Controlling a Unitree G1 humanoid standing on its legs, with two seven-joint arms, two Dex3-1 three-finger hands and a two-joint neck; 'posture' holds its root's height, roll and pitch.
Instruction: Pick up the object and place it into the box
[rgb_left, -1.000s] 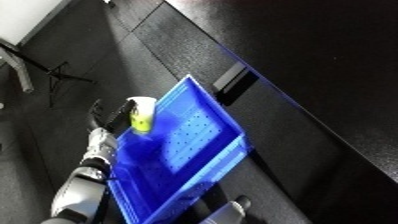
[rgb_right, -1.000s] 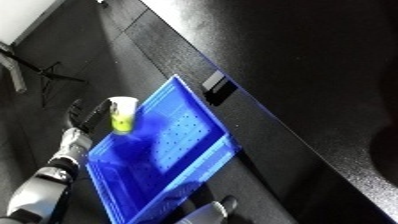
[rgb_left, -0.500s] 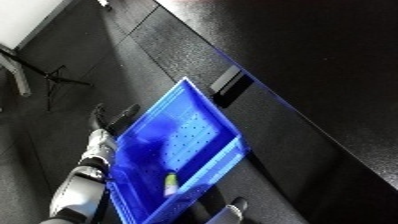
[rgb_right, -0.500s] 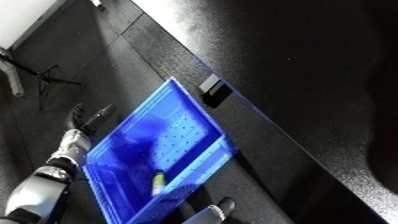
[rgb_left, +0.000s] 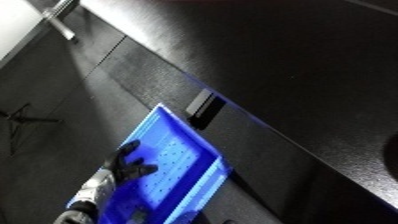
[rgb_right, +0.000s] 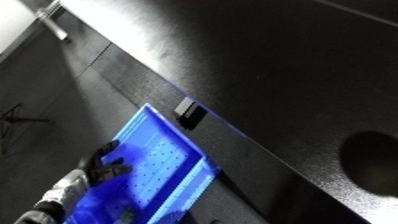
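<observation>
Here, blue perforated bin (rgb_left: 191, 145), left hand (rgb_left: 126, 165) above it, fingers (rgb_left: 145, 171) relaxed, empty.

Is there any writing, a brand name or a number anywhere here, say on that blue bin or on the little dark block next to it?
None can be read.
Blue bin: only rows of small dots on its floor, no lettering.
Small dark block by the bin's corner: plain face, no legible label.
Robot's left hand and forearm: no marking visible.
Dark table: bare, no signs.
</observation>
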